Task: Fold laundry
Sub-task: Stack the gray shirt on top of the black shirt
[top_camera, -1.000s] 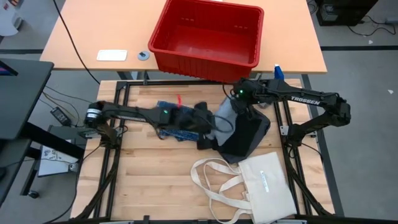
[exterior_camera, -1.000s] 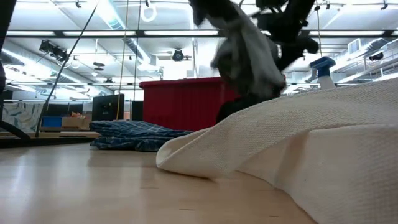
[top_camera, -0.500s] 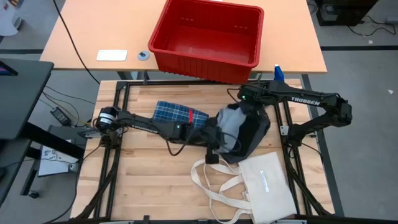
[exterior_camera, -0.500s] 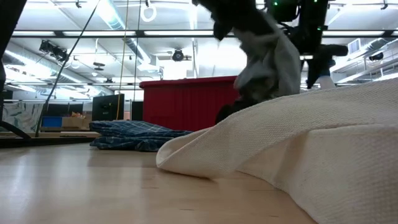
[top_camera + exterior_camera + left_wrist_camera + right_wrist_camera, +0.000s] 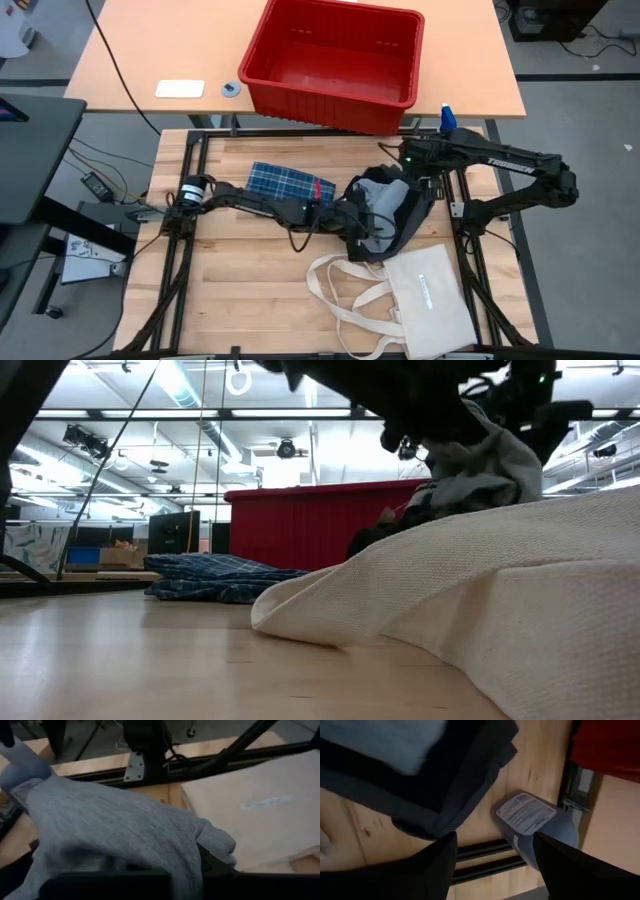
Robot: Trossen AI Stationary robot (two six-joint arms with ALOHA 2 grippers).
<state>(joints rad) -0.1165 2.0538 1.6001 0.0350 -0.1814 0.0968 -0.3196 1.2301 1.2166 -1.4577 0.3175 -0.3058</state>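
Landmark: red bin (image 5: 337, 58). Plaid piece (image 5: 290, 183) lies flat on the table just in front of the bin. Garment pile (image 5: 395, 215), grey piece (image 5: 115, 835) uppermost, sits beside the plaid. Left gripper (image 5: 358, 218) at the pile's edge, closed. Right gripper (image 5: 418, 165) over the pile's bin-side edge, fingers (image 5: 442, 862) apart, holding nothing. Tote (image 5: 430, 300) in front of the pile.

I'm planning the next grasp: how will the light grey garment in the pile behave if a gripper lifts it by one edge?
The light grey garment will likely be floppy: it already drapes in soft folds over the dark pile. Probably light, as thin knit fabric. It may drag neighbouring pieces, since it lies bunched against them.
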